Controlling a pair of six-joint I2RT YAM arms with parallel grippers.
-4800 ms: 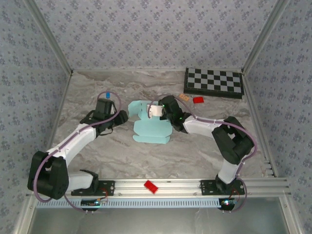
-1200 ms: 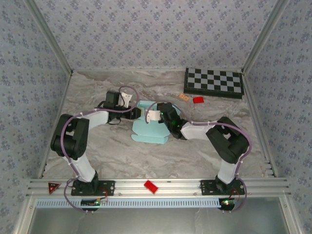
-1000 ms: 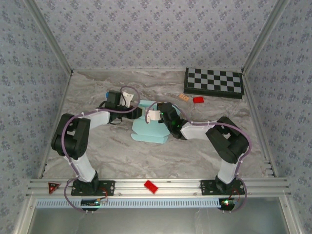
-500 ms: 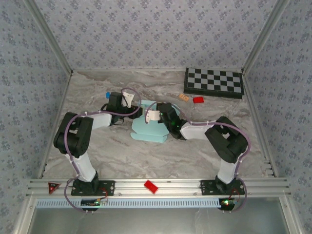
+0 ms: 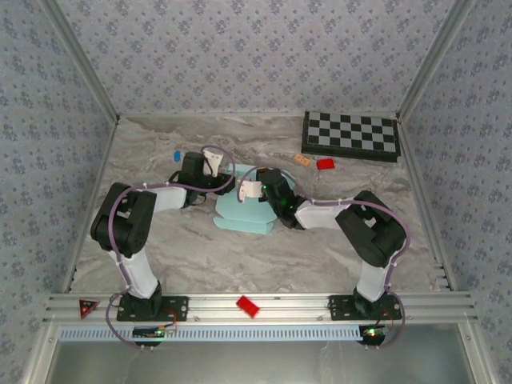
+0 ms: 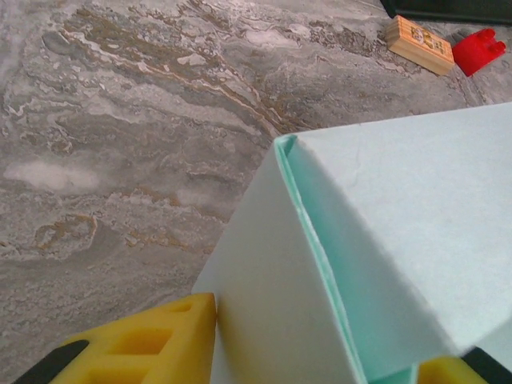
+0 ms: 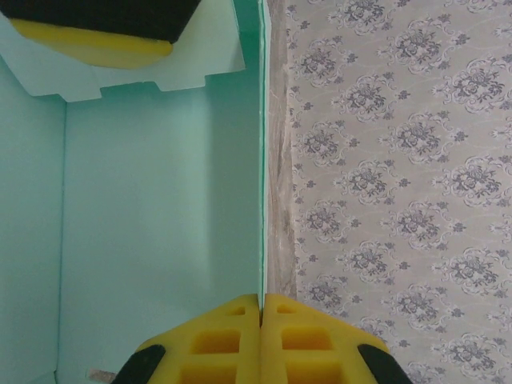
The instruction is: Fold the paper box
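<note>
The pale mint card box (image 5: 240, 214) sat mid-table, with bare marbled table (image 5: 176, 240) open at its near and left sides. The right gripper (image 7: 261, 308) was clenched on a thin upright wall's edge. The left gripper (image 6: 324, 356) straddled a creased corner, and I could not tell whether it gripped.

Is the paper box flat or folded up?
Partly folded. The paper box has walls standing up that meet at a creased corner, and the right claw pinches one upright wall.
</note>
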